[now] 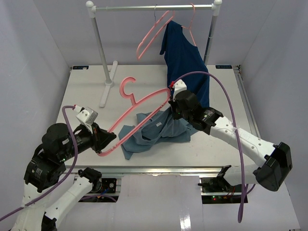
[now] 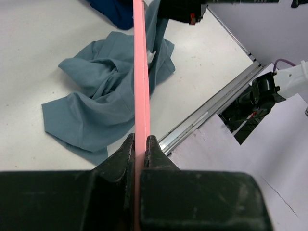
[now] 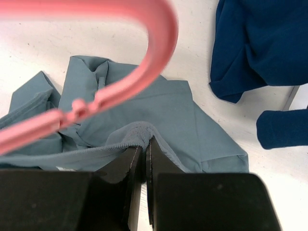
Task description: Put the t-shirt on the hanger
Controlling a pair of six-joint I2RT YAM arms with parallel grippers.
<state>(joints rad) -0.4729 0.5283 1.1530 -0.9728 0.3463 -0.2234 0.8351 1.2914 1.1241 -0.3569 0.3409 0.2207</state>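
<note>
The left gripper is closed on one bar of the hanger, holding it above the table. The right gripper is pinched on a ribbed edge of the t-shirt, which lies crumpled beneath the hanger.

From my top camera, the t-shirt lies on the table, a little toward 6 o'clock from the middle. The hanger crosses above it, from the left gripper at 8 o'clock up toward 1 o'clock. The right gripper pinches the t-shirt's 1 o'clock edge. At 12 o'clock stands the clothes rack. A shirt hangs from its right end, behind the right gripper.
</note>
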